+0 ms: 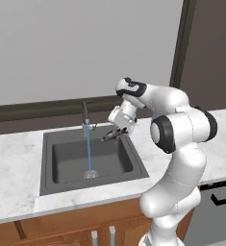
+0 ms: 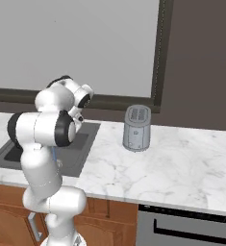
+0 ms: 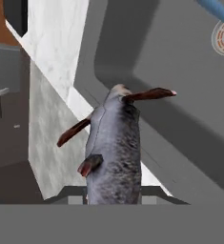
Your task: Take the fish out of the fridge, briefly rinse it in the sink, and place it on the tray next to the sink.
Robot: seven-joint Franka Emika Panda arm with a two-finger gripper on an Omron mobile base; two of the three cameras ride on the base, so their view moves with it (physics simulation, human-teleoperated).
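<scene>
Arm is folded at the elbow and reached forward-left, wrist angled downward. Tool is held low, pointed down and left, jaws clamped on the fish, which is gripped lengthwise between them.

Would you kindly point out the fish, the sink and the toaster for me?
fish (image 3: 114, 152): hand view, middle of its grey body.
sink (image 1: 69, 166): left base view, bare basin floor left of the water stream.
toaster (image 2: 136, 130): right base view, its front face.
</scene>
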